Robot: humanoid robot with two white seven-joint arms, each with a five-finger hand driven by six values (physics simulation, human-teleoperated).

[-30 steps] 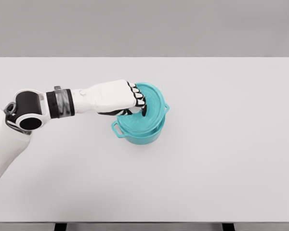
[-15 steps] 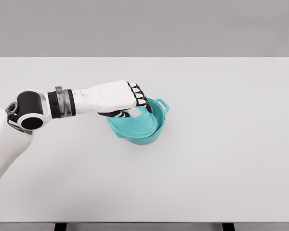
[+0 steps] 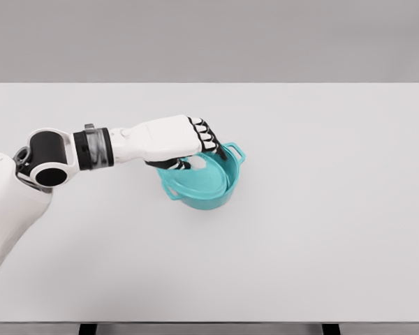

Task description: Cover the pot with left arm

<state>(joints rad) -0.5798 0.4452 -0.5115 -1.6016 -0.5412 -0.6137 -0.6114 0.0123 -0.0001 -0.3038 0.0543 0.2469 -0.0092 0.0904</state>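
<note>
From my seat I see the left hand (image 3: 173,142) reaching in from the left edge of the frame, its white forearm stretched almost level across the white table (image 3: 335,230). The hand sits just left of centre, with its fingers (image 3: 208,137) curled down over the far part of the pot (image 3: 208,192), and it looks to be gripping the lid (image 3: 195,180) (the exact contact is hidden under the palm, so I can only say the fingers are closed around something at the lid's top).

The pot is teal, standing on the table a little left of the frame's centre, with one loop handle (image 3: 235,151) showing at its upper right and another at its lower left. The lid, the same teal, is tilted: it lies partly inside the pot's mouth, its left side higher and sticking out past the rim, its right side tucked against the inner wall. It does not sit flat on the rim.
</note>
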